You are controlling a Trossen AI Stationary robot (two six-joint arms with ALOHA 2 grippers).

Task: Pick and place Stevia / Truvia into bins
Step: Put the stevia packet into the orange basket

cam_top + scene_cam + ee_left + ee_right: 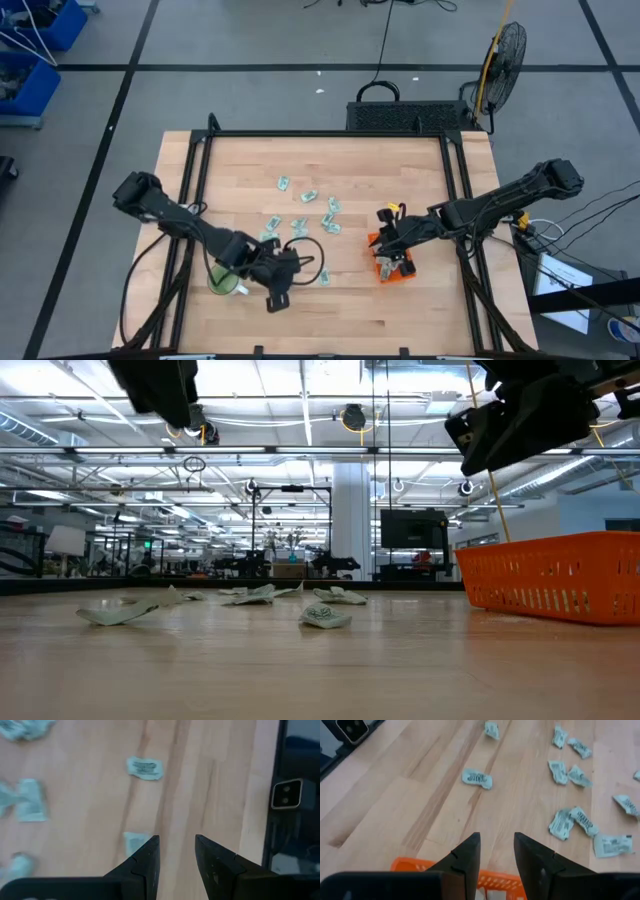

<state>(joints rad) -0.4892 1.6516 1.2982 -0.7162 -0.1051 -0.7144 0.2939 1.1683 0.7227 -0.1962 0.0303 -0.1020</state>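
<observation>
the right gripper [393,252] hangs over the orange tray [391,268], its arm reaching in low from the table's right edge; in its wrist view the two dark fingers [467,857] stand apart with bare wood showing between them, holding nothing. the left gripper [278,285] hovers near the front of the table, its arm stretched diagonally from the left rear, past a round green mug [222,281]; its fingers [145,862] are likewise spread and empty, with one sachet [134,841] just beside a fingertip.

the sachets [305,215] lie scattered across the middle of the table [420,190], between the two arms, some overlapping, most apart. one lies alone [477,778] nearer the front. white slips show inside the tray, at the lower rim of the right wrist view.

wide bare wood lies behind the scatter and along the front. the top is pale planked wood, the tray a perforated plastic with low walls [560,575], the sachets crumpled pale green paper [325,616].
</observation>
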